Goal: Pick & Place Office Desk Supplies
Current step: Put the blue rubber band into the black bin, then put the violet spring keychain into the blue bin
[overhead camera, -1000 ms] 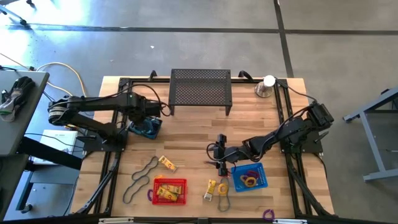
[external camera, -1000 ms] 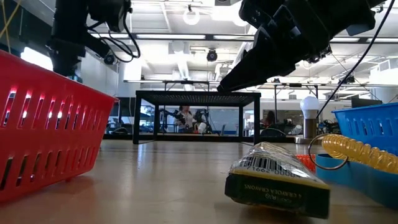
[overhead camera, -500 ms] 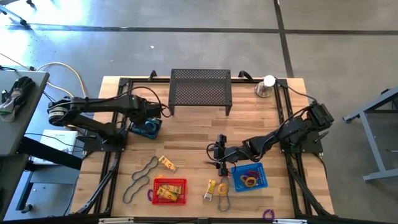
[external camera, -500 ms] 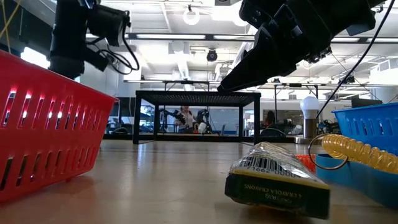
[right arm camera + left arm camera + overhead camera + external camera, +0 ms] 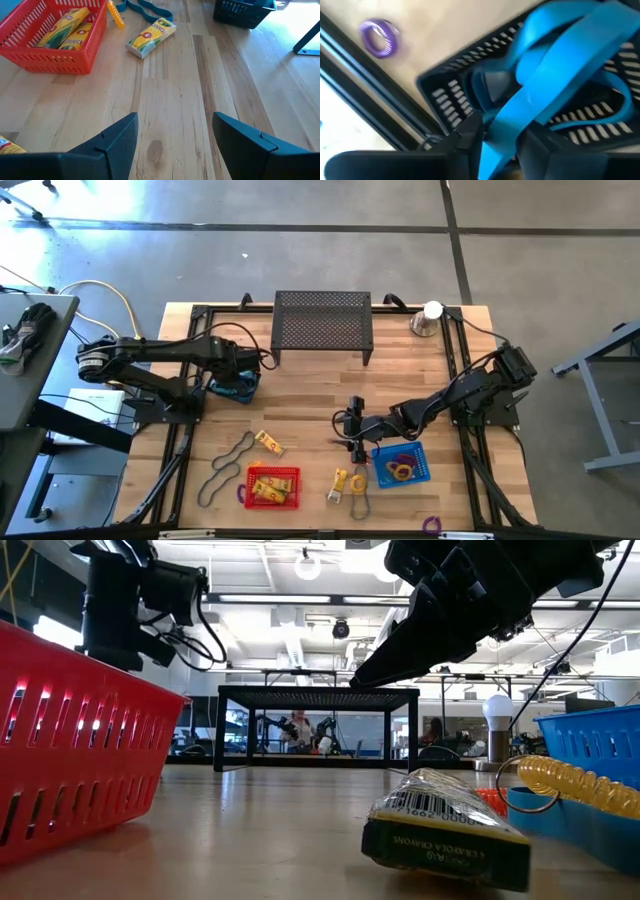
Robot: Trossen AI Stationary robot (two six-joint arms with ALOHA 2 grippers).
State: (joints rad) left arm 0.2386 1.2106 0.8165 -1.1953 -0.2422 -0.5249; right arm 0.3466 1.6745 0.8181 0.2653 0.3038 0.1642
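Your left gripper [image 5: 240, 376] sits over the black slotted basket [image 5: 450, 90] near the table's left edge, fingers slightly parted around a smooth teal band [image 5: 555, 65] draping into it; whether they still pinch it, you cannot tell. A coiled purple ring [image 5: 380, 37] lies just outside that basket. Your right gripper [image 5: 172, 135] hovers partly open and empty at mid-table, with a glossy yellow crayon pack [image 5: 150, 31] ahead beside the red slotted basket [image 5: 50, 57], itself cut off.

Bare wooden tabletop [image 5: 310, 395] lies open mid-table; the black mesh stand [image 5: 322, 323] blocks the far edge.
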